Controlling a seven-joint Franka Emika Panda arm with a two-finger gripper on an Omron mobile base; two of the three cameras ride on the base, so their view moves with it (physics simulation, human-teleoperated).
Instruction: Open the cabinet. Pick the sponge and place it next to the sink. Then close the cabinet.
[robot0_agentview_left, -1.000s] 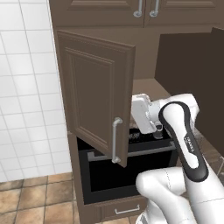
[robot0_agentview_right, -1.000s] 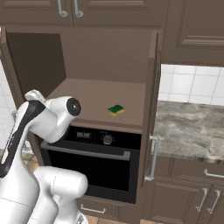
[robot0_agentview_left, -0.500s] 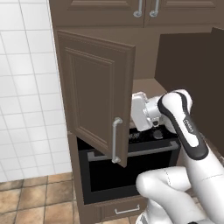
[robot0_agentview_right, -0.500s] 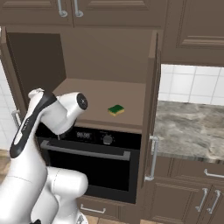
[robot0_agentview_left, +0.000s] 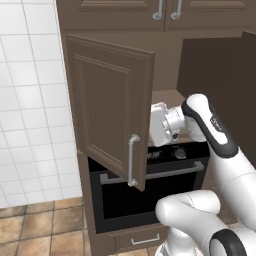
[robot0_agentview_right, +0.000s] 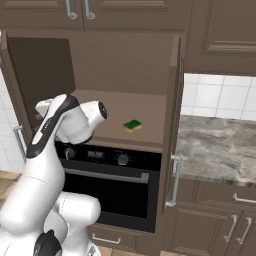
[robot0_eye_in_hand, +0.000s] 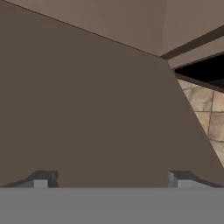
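Both cabinet (robot0_agentview_right: 120, 65) doors stand open. The sponge (robot0_agentview_right: 132, 125) lies flat on the shelf (robot0_agentview_right: 145, 112), towards its right half, nothing touching it. The gripper (robot0_eye_in_hand: 109, 178) is close behind the inner face of the left door (robot0_agentview_left: 110, 115), fingers (robot0_eye_in_hand: 41, 179) spread wide w/ nothing between them.

Risks, as I judge:
- Hand is very near the left door; a swing toward the sponge could hit the panel and push the door.
- Sponge is small and thin, so a too-high approach closes on air; too low and the tips scrape the shelf.
- The right door edge (robot0_agentview_right: 176, 100) stands near the path to the counter (robot0_agentview_right: 220, 145).
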